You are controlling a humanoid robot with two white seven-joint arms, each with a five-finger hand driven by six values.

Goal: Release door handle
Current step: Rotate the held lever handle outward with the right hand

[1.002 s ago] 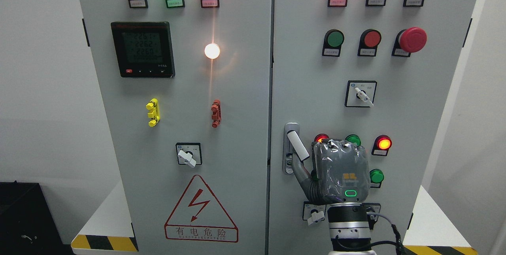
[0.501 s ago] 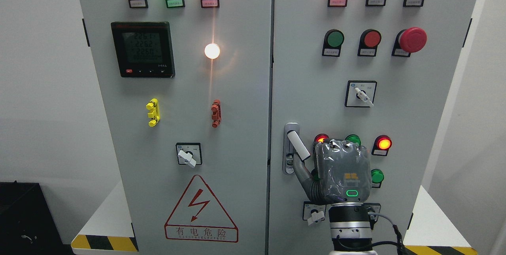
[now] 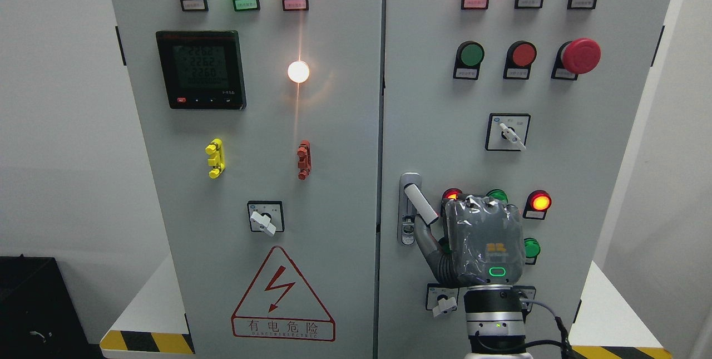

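Grey cabinet doors (image 3: 334,142) fill your view. Your right hand (image 3: 483,245) stands upright, back toward you, just right of the door handle (image 3: 420,205), thumb beneath its tilted lever; fingers hidden, grip undeterminable.

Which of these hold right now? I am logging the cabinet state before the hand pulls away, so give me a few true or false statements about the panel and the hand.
1. The door handle is swung out at a slant from its lock plate. True.
2. The right hand shows its back to the camera, beside the handle. True.
3. The red mushroom emergency button is on the left door. False: it is on the right door, upper right.
4. The lightning warning triangle is on the right door. False: it is low on the left door.
5. The digital meter display is lit. True.
6. A left hand touches the yellow part. False: no left hand is in view.
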